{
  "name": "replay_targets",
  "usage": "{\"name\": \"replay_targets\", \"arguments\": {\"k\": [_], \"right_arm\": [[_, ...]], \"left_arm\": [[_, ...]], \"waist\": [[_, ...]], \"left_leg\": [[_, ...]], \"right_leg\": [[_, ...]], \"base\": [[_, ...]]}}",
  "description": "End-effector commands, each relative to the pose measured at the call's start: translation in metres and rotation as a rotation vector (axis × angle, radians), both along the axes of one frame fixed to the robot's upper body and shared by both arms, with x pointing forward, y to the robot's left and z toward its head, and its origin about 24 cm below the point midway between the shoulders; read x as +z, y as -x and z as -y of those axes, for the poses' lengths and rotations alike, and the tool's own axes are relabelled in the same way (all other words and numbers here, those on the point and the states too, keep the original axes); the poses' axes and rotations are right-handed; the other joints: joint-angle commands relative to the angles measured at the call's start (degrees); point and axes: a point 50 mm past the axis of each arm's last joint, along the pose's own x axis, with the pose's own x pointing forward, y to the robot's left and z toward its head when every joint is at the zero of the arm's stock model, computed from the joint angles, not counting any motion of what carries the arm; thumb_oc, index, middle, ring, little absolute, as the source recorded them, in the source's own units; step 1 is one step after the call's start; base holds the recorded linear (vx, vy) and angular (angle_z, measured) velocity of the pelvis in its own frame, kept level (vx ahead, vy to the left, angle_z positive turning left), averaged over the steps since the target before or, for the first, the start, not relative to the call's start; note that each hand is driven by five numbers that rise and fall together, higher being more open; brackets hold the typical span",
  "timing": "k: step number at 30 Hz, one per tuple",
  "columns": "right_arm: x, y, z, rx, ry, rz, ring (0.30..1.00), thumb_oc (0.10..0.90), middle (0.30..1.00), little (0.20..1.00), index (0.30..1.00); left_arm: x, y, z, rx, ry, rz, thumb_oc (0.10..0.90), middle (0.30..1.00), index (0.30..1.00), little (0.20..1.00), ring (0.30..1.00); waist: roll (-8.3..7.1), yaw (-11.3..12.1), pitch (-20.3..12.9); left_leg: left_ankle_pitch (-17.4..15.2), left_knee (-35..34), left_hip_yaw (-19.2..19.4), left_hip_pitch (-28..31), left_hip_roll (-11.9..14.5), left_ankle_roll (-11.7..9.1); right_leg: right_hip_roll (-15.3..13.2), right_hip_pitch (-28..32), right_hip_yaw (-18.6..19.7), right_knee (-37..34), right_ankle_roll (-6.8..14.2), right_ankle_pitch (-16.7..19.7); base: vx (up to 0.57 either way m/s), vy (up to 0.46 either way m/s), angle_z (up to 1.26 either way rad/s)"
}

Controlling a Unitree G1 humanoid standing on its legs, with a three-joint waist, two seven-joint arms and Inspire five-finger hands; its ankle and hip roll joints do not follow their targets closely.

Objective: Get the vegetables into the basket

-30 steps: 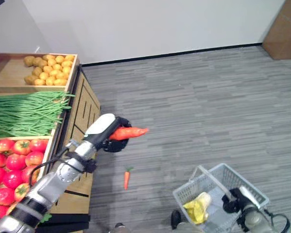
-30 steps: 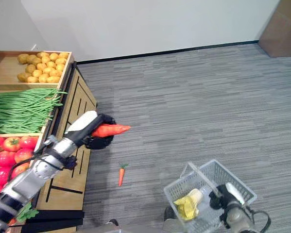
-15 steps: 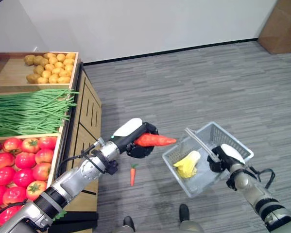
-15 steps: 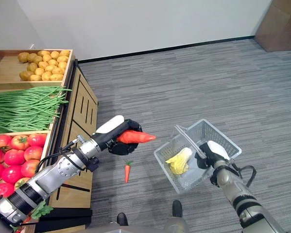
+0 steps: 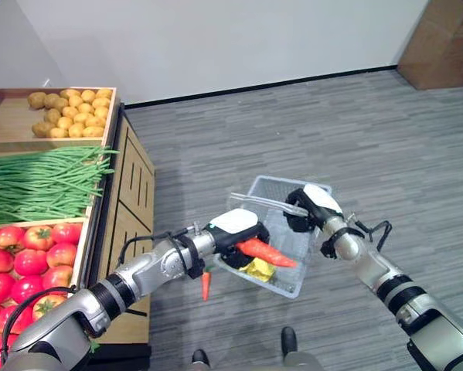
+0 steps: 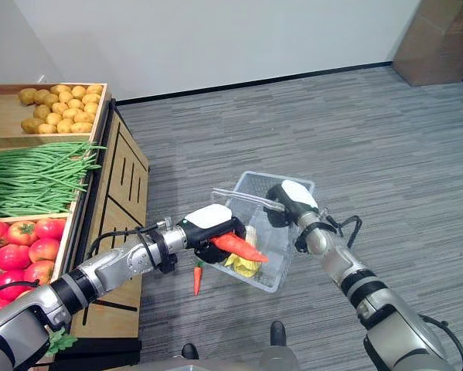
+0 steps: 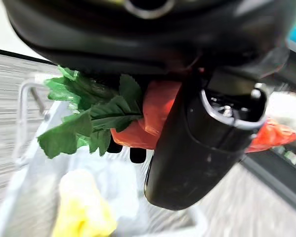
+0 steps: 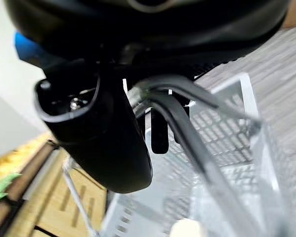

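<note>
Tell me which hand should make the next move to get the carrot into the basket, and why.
Left. The left hand is curled round the carrot, whose tip is over the basket, so it likely only needs to let go. The right hand is shut on the basket's handle, holding it up.

The two eye views look down from the robot's head at the basket [image 5: 281, 232] held above the floor and share almost the same scene. Each wrist view looks along its own hand from very close, right above that basket.
</note>
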Motion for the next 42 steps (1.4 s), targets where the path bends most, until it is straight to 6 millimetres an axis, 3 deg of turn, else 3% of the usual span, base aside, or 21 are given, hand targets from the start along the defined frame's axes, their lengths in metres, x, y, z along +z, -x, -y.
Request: {"name": "replay_targets", "arguments": {"k": [1, 3, 6, 7, 12, 16, 17, 18, 22, 26, 36, 42], "right_arm": [[0.093, -0.029, -0.043, 0.159, -0.238, 0.348, 0.300, 0.400, 0.300, 0.300, 0.300], [0.101, -0.017, -0.057, 0.233, -0.356, 0.364, 0.300, 0.400, 0.300, 0.300, 0.300], [0.103, -0.010, -0.060, 0.264, -0.395, 0.360, 0.300, 0.400, 0.300, 0.300, 0.300], [0.098, 0.002, -0.067, 0.307, -0.475, 0.326, 0.300, 0.400, 0.300, 0.300, 0.300], [0.085, 0.030, -0.087, 0.436, -0.573, 0.240, 0.300, 0.400, 0.300, 0.300, 0.300], [0.085, 0.042, -0.095, 0.493, -0.621, 0.216, 0.300, 0.400, 0.300, 0.300, 0.300], [0.085, 0.045, -0.098, 0.509, -0.637, 0.213, 0.300, 0.400, 0.300, 0.300, 0.300], [0.087, 0.048, -0.099, 0.523, -0.642, 0.217, 0.300, 0.400, 0.300, 0.300, 0.300], [0.084, 0.049, -0.095, 0.488, -0.668, 0.220, 0.300, 0.400, 0.300, 0.300, 0.300], [0.075, 0.048, -0.086, 0.426, -0.652, 0.210, 0.300, 0.400, 0.300, 0.300, 0.300], [0.055, 0.043, -0.065, 0.264, -0.632, 0.202, 0.300, 0.400, 0.300, 0.300, 0.300], [0.049, 0.041, -0.056, 0.189, -0.623, 0.227, 0.300, 0.400, 0.300, 0.300, 0.300]], "left_arm": [[0.024, -0.019, 0.009, -0.020, 0.011, 0.175, 0.400, 0.300, 0.300, 0.300, 0.300], [0.010, -0.028, -0.006, 0.059, -0.096, 0.227, 0.400, 0.300, 0.300, 0.300, 0.300], [0.002, -0.030, -0.014, 0.110, -0.122, 0.233, 0.400, 0.300, 0.300, 0.300, 0.300], [-0.003, -0.034, -0.027, 0.199, -0.138, 0.249, 0.400, 0.300, 0.300, 0.300, 0.300], [-0.007, -0.039, -0.048, 0.345, -0.138, 0.300, 0.400, 0.300, 0.300, 0.300, 0.300], [-0.010, -0.038, -0.057, 0.390, -0.155, 0.331, 0.400, 0.300, 0.300, 0.300, 0.300], [-0.013, -0.038, -0.063, 0.410, -0.189, 0.356, 0.780, 0.833, 0.833, 0.833, 0.833], [-0.017, -0.036, -0.065, 0.398, -0.240, 0.380, 0.900, 1.000, 1.000, 1.000, 1.000], [-0.032, -0.029, -0.070, 0.406, -0.302, 0.353, 0.900, 1.000, 1.000, 1.000, 1.000], [-0.030, -0.027, -0.067, 0.425, -0.233, 0.346, 0.900, 1.000, 1.000, 1.000, 1.000], [-0.009, -0.010, -0.033, 0.384, 0.121, 0.295, 0.900, 1.000, 1.000, 1.000, 1.000], [-0.005, 0.008, -0.010, 0.361, 0.358, 0.161, 0.900, 1.000, 1.000, 1.000, 1.000]], "waist": [[-3.39, 0.3, -4.9], [-3.43, -0.1, -5.2], [-3.47, -0.3, -5.4], [-3.58, -0.5, -5.5], [-3.62, -0.6, -5.4], [-3.62, -0.7, -5.3], [-3.63, -0.7, -5.2], [-3.64, -0.7, -5.1], [-3.64, -0.5, -5.0], [-3.77, -0.3, -5.2], [-3.92, 0.5, -5.3], [-4.18, 1.1, -5.1]], "left_leg": [[1.2, 0.1, -1.2, -1.7, 0.6, -1.3], [1.1, 0.1, -0.7, -1.4, 0.7, -1.4], [1.1, 0.1, -0.3, -1.2, 0.7, -1.4], [1.1, 0.1, 0.1, -1.0, 0.7, -1.4], [1.1, 0.1, 0.7, -0.6, 0.9, -1.4], [1.0, 0.1, 0.9, -0.5, 0.9, -1.5], [1.0, 0.1, 1.0, -0.5, 0.9, -1.5], [1.0, 0.1, 1.1, -0.4, 0.9, -1.5], [0.9, 0.1, 1.1, -0.4, 0.9, -1.4], [1.0, 0.1, 0.7, -0.5, 0.9, -1.4], [1.2, 0.1, -0.8, -1.0, 0.6, -1.3], [1.3, 0.1, -1.7, -1.4, 0.4, -1.1]], "right_leg": [[-2.5, 2.7, -4.4, -0.1, 4.5, -1.9], [-2.4, 2.6, -4.1, -0.1, 4.5, -1.8], [-2.3, 2.5, -3.9, -0.1, 4.4, -1.7], [-2.3, 2.5, -3.8, -0.1, 4.4, -1.7], [-2.1, 2.6, -3.6, -0.1, 4.5, -1.8], [-2.2, 2.7, -3.6, -0.1, 4.6, -1.8], [-2.2, 2.7, -3.6, -0.1, 4.6, -1.8], [-2.2, 2.7, -3.6, -0.1, 4.6, -1.8], [-2.3, 2.8, -3.6, -0.1, 4.5, -1.8], [-2.4, 3.0, -4.0, -0.1, 4.5, -1.8], [-2.8, 3.7, -5.6, -0.1, 4.5, -1.9], [-3.0, 4.1, -6.3, -0.1, 4.4, -2.0]], "base": [[0.00, 0.000, 0.00], [0.01, 0.004, -0.04], [0.00, 0.000, -0.08], [0.01, -0.005, -0.09], [0.00, -0.002, -0.06], [-0.01, 0.004, -0.02], [-0.02, 0.008, -0.04], [0.00, 0.000, 0.00], [0.00, 0.000, 0.00], [0.00, 0.000, 0.00], [0.00, 0.000, 0.03], [0.00, -0.002, 0.04]]}}
